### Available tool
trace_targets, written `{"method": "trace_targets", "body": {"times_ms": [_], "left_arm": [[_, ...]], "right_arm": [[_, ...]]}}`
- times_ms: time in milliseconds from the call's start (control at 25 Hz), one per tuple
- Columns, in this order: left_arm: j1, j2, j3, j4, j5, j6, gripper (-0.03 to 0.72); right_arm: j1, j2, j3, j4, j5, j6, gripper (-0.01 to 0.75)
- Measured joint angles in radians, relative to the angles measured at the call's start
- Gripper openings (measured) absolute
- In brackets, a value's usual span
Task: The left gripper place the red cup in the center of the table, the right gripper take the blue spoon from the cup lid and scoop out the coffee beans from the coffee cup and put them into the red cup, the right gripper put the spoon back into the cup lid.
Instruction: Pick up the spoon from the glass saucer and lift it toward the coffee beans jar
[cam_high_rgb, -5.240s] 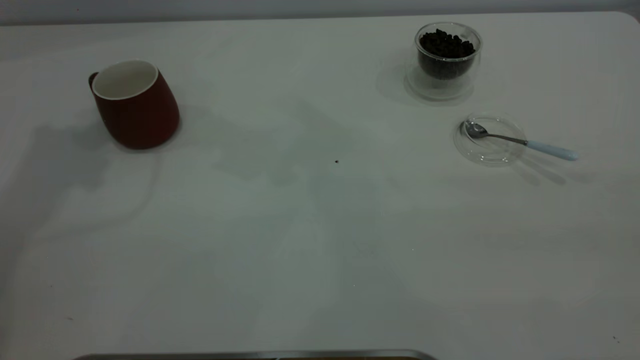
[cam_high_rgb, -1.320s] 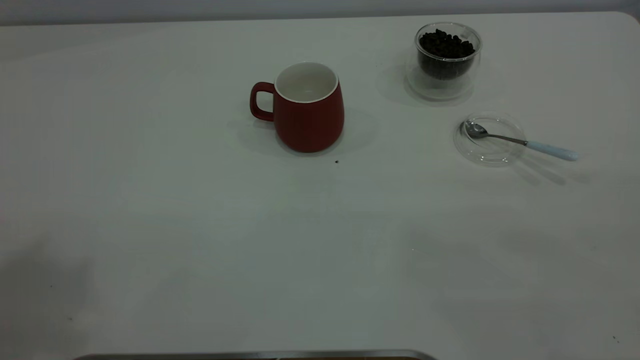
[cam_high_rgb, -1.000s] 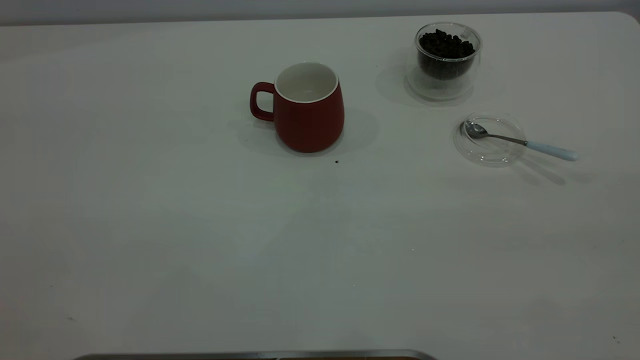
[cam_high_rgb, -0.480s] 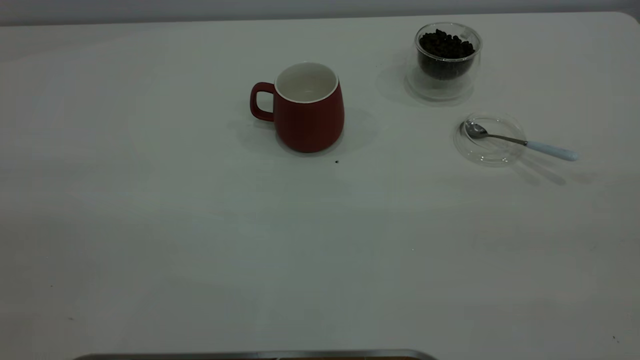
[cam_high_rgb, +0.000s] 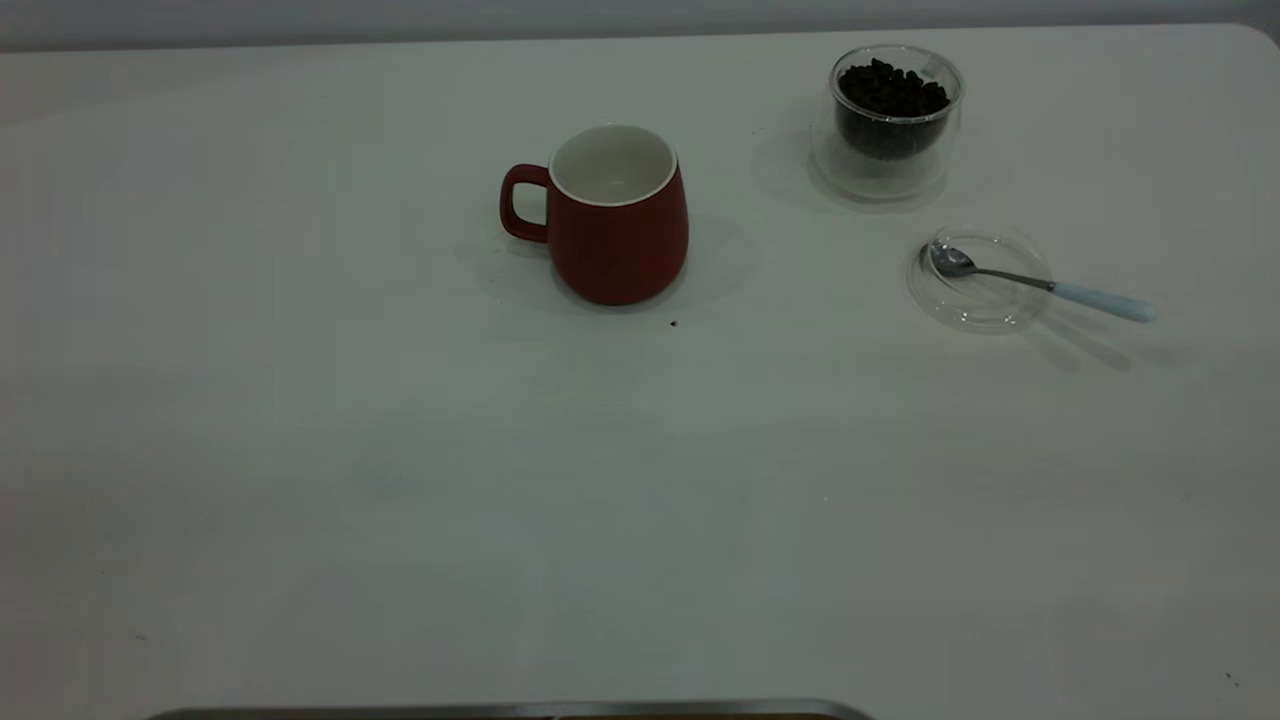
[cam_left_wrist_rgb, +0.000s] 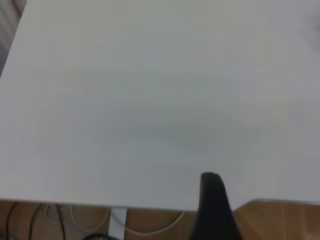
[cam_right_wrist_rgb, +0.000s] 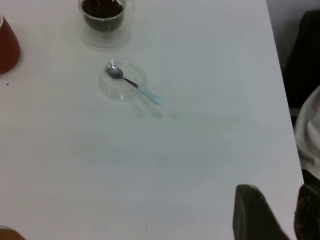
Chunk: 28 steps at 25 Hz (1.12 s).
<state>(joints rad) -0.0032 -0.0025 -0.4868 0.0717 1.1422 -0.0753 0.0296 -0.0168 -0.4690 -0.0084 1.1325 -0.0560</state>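
Here, only one left gripper fingertip (cam_left_wrist_rgb: 212, 200) in view, so opening unclear. Right gripper (cam_right_wrist_rgb: 280, 215) parted, empty (cropped), well apart from blue spoon (cam_right_wrist_rgb: 131, 83) on cup lid (cam_right_wrist_rgb: 119, 90); red cup (cam_high_rgb: 618, 215) mid-table.

You only get one dark finger (cam_left_wrist_rgb: 214, 205) of the left gripper (cam_left_wrist_rgb: 216, 210), cut off by the frame edge, so its opening isn't readable. The right gripper (cam_right_wrist_rgb: 277, 212) is clipped at the corner too. In that wrist shot the red cup (cam_right_wrist_rgb: 7, 44) and the coffee cup (cam_right_wrist_rgb: 104, 17) run off the edges. The speck (cam_high_rgb: 673, 323) at the red cup's 5 o'clock is too tiny to identify.
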Motion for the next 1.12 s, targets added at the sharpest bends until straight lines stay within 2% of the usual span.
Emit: {"method": "trace_targets", "body": {"times_ms": [1120], "left_arm": [[0.001, -0.016, 0.000, -0.002, -0.001, 0.001, 0.587]], "right_arm": [[0.000, 0.000, 0.000, -0.015, 0.000, 0.000, 0.242]]}}
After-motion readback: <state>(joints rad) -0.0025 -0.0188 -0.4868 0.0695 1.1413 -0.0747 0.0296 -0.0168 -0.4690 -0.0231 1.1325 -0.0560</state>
